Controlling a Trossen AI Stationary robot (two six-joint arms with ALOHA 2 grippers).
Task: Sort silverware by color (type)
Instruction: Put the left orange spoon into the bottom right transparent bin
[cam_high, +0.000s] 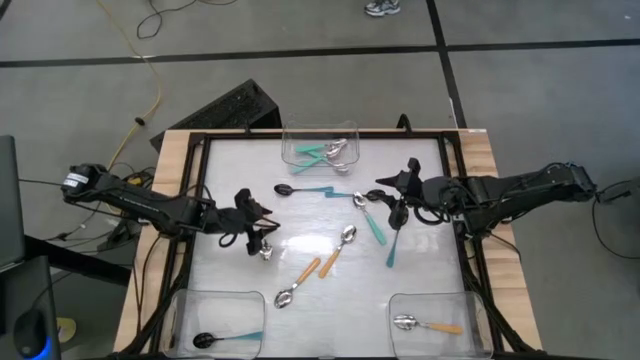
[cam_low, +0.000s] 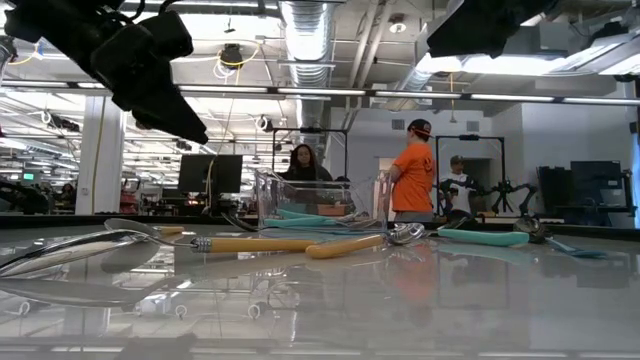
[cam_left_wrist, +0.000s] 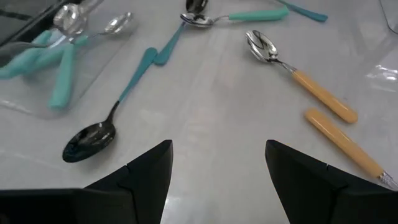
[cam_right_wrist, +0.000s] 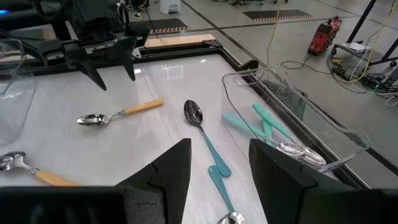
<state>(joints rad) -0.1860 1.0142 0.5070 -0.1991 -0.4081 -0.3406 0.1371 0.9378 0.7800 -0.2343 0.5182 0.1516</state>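
Several spoons lie flat and loose on the white table: three black-bowled teal spoons (cam_high: 305, 190) (cam_left_wrist: 112, 118) (cam_right_wrist: 205, 140), a silver teal one (cam_high: 370, 215), and three orange-handled ones (cam_high: 340, 250) (cam_high: 297, 282). My left gripper (cam_high: 268, 226) (cam_left_wrist: 217, 146) is open and hovers left of centre, pointing toward a black spoon and an orange spoon (cam_left_wrist: 298, 74). My right gripper (cam_high: 385, 197) (cam_right_wrist: 219, 146) is open above the teal spoons on the right, facing the left gripper (cam_right_wrist: 106, 62).
Three clear bins sit at the table's edges. The far-centre bin (cam_high: 320, 150) (cam_right_wrist: 292, 124) holds teal silver spoons, the near-left one (cam_high: 215, 338) a black teal spoon, the near-right one (cam_high: 430, 325) an orange spoon. A black frame (cam_high: 190, 200) borders the table. People stand in the room beyond (cam_low: 415, 170).
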